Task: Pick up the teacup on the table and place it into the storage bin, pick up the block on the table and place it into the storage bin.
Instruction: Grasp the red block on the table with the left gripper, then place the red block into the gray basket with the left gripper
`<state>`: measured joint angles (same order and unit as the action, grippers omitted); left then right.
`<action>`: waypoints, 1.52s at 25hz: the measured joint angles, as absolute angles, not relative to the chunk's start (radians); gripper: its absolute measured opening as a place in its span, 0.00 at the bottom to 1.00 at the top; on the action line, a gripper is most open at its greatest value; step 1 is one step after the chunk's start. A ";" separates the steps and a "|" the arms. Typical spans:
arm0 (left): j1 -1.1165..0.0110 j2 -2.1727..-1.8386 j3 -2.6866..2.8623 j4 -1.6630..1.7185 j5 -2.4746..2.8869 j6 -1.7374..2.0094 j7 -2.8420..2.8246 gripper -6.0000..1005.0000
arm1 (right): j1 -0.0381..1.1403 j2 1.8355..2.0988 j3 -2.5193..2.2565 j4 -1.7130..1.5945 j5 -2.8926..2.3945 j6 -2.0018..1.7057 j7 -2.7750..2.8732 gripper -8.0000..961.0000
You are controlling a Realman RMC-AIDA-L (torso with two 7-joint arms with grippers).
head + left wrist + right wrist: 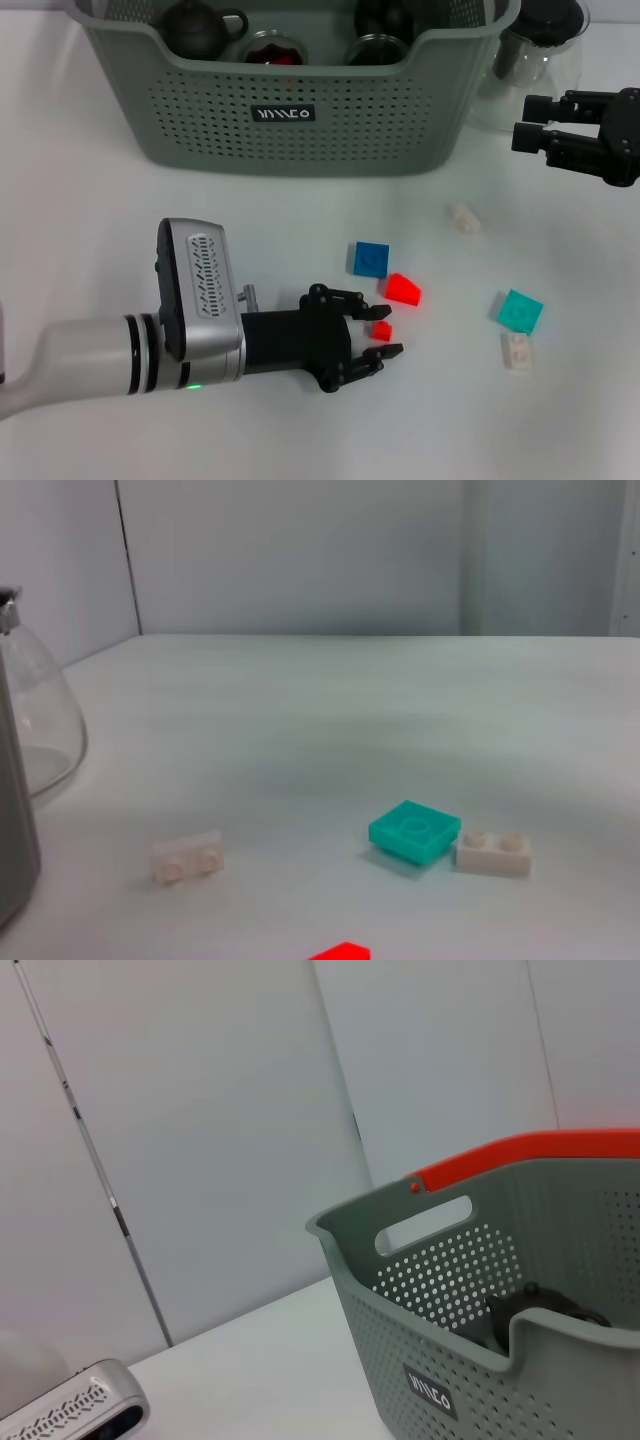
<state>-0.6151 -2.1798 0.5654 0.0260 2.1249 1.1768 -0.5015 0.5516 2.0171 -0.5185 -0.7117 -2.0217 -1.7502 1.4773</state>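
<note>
My left gripper (388, 330) lies low over the table in the head view, open, with a small red block (380, 329) between its fingertips. I cannot tell whether the fingers touch it. A larger red wedge block (403, 290) (342, 951) and a blue block (370, 259) lie just beyond. The grey-green storage bin (300, 140) (470, 1290) stands at the back. A teacup (270, 47) sits inside it beside a dark teapot (200, 28). My right gripper (530, 122) hangs open and empty to the right of the bin.
A teal block (520, 311) (414, 830) and a white block (517, 351) (493, 852) lie right of my left gripper. A cream block (463, 219) (187, 858) lies farther back. A clear glass jug (535, 55) (35, 730) stands behind my right gripper.
</note>
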 joint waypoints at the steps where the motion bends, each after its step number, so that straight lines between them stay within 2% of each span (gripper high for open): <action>1: -0.616 -2.180 0.563 0.026 2.125 1.174 -0.502 0.41 | 0.552 2.017 -0.519 -0.712 -2.022 -1.750 1.477 0.51; 15: -0.624 -2.179 0.556 0.023 2.126 1.167 -0.512 0.30 | 0.550 2.019 -0.518 -0.712 -2.022 -1.750 1.477 0.51; 18: -0.620 -2.175 0.556 0.036 2.132 1.188 -0.557 0.16 | 0.551 2.019 -0.518 -0.712 -2.022 -1.750 1.477 0.51; 24: -0.556 -2.166 0.567 0.223 2.139 1.393 -0.789 0.17 | 0.547 2.017 -0.518 -0.712 -2.022 -1.750 1.477 0.51; 29: -0.495 -2.165 0.517 0.514 2.086 1.755 -1.084 0.18 | 0.544 2.017 -0.518 -0.712 -2.022 -1.750 1.477 0.51; 33: -0.509 -2.147 0.449 0.703 1.974 1.952 -1.337 0.19 | 0.546 2.017 -0.518 -0.712 -2.022 -1.750 1.477 0.51; 36: -0.553 -2.117 0.437 0.818 1.872 1.979 -1.552 0.19 | 0.551 2.017 -0.518 -0.712 -2.022 -1.750 1.477 0.51; 38: -0.607 -2.084 0.438 0.869 1.836 1.935 -1.691 0.20 | 0.552 2.017 -0.518 -0.712 -2.022 -1.751 1.477 0.51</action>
